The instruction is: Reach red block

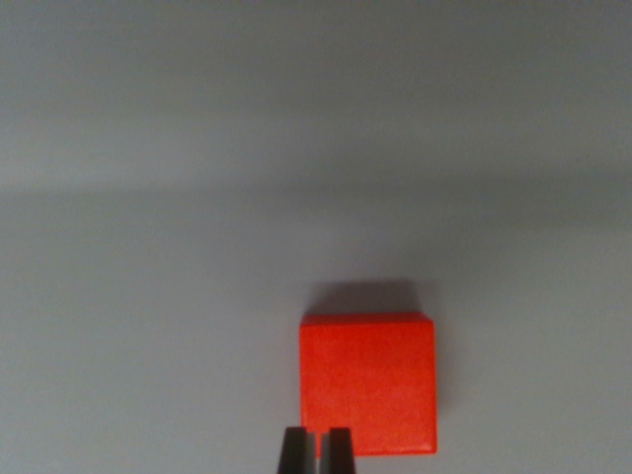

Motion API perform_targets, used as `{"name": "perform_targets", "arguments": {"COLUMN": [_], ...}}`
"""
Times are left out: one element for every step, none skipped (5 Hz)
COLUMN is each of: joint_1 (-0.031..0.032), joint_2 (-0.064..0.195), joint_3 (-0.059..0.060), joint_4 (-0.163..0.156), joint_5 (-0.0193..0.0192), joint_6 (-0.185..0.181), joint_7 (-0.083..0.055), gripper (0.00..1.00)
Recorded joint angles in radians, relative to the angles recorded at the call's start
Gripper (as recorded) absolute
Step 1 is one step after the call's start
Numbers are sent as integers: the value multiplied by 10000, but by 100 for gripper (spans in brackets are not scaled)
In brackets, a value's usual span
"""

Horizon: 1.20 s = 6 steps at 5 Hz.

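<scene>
- Tool [315,449] tips are seen at the bottom edge, nearly together, nothing clamped between them.
- Red block [368,383] is seen resting flat on the grey table [148,296], overlapped by the tips.

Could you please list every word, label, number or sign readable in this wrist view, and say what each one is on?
None: no text can be read in this view.
The red block shows a plain face with no label or number.
The grey surface is unmarked.
The gripper tips are bare.
</scene>
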Motion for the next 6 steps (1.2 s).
{"name": "perform_targets", "arguments": {"joint_1": [-46, -46, -86, -86, -119, -119], "joint_2": [257, 257, 487, 487, 670, 670], "joint_3": [-31, -31, -58, -58, -80, -80], "joint_4": [-84, -84, -159, -159, -219, -219], "joint_5": [18, 18, 34, 34, 46, 46], "joint_6": [-318, -318, -602, -602, -828, -828], "joint_7": [-64, -64, -122, -122, -168, -168], "gripper": [0, 0, 0, 0, 0, 0]}}
